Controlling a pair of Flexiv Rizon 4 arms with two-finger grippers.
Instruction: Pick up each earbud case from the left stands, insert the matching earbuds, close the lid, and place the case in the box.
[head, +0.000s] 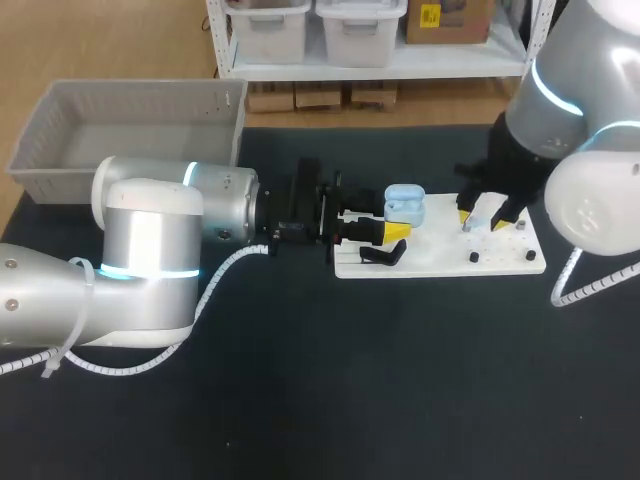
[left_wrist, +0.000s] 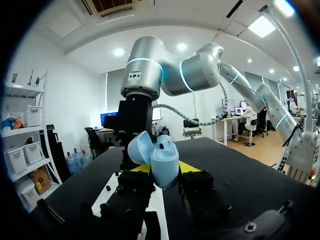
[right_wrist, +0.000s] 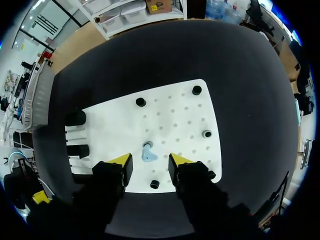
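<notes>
Head view: the left arm is coming in low along the matte black counter (head: 300, 400), and the left fingers (head: 395, 232) are gripping a glossy, rounded pale-blue earbud case (head: 405, 205) over the far-left part of a flat white board (head: 440, 262). The board is lying right of the counter's middle, with small black pegs (head: 472, 259) and a black angled stand (head: 385, 255) on it. The right fingers (head: 464, 214) are hanging point-down over the board's far-right part, their yellow tips set apart. A grey ribbed plastic box (head: 130, 130) is sitting at the far-left corner of the counter.

Left wrist view: the case is being held between the two yellow tips, which are pressing on it from both sides. Its domed lid is standing open and tilted away from the body. The board is running under the fingers, and the silver right arm is standing upright just beyond the case.

Right wrist view: the board is showing rows of small round holes and several stubby black pegs. A tiny pale-blue earbud (right_wrist: 148, 155) is lying on the board, just ahead of the gap between the right fingers. The tips are standing wide on either side of it, touching nothing. Two more black stands are sitting along the board's end nearest the box.
</notes>
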